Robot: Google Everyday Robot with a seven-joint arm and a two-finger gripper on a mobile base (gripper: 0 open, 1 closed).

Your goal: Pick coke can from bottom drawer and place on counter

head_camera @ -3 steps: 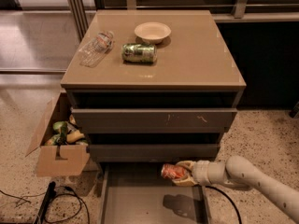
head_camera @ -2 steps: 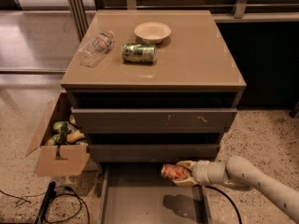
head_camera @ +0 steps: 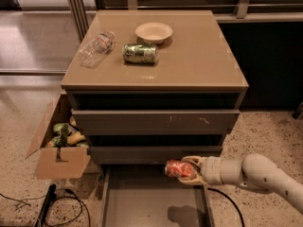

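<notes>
The coke can is red-orange and lies sideways in my gripper, which is shut on it. I hold it in the air above the open bottom drawer, just in front of the middle drawer's front. The can's shadow falls on the drawer floor at lower right. My pale arm reaches in from the right. The tan counter on top of the cabinet lies well above the can.
On the counter lie a green can, a clear plastic bottle and a shallow cream bowl. An open cardboard box with items stands left of the cabinet. Black cables lie on the floor at lower left.
</notes>
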